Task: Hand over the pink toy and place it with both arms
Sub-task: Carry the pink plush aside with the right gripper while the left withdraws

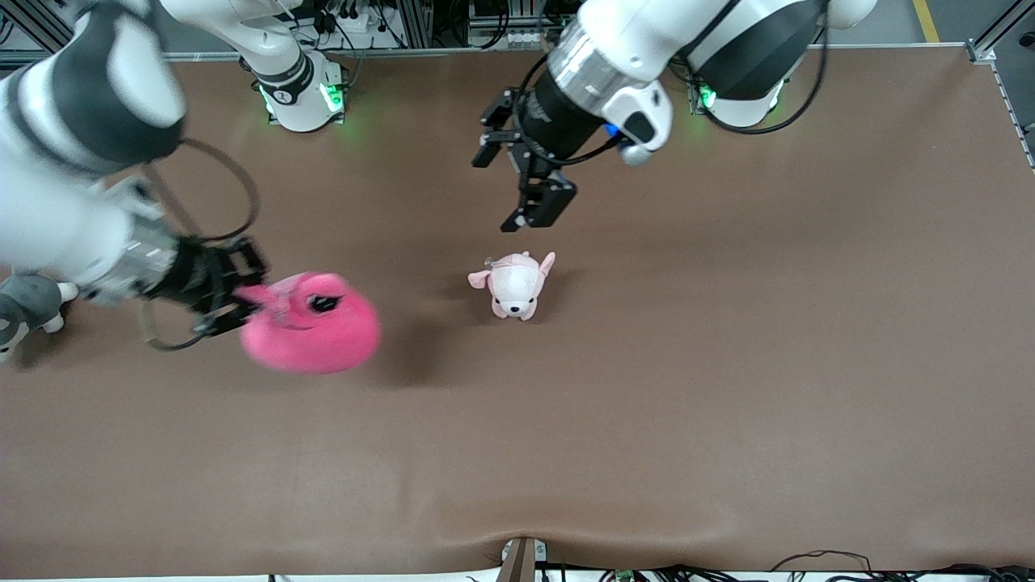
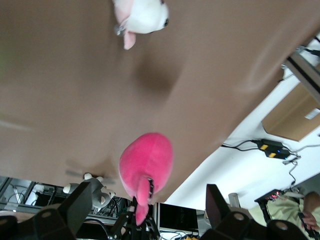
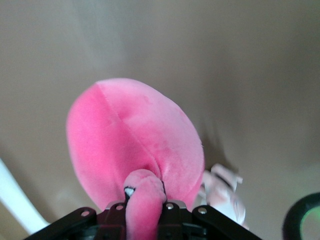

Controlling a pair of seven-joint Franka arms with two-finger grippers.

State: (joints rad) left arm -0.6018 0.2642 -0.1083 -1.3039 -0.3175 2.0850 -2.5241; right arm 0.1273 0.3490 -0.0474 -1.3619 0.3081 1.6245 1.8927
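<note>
Right hand (image 1: pixel 236 305) clamped on pink toy's (image 1: pixel 319 331) eye stalk; left hand (image 1: pixel 530 194) wide, empty.

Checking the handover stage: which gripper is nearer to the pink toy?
Right. The right gripper is shut on an eye stalk of the pink toy, holding it above the table. The left gripper is open, empty, well apart from it, above the puppy plush.
</note>
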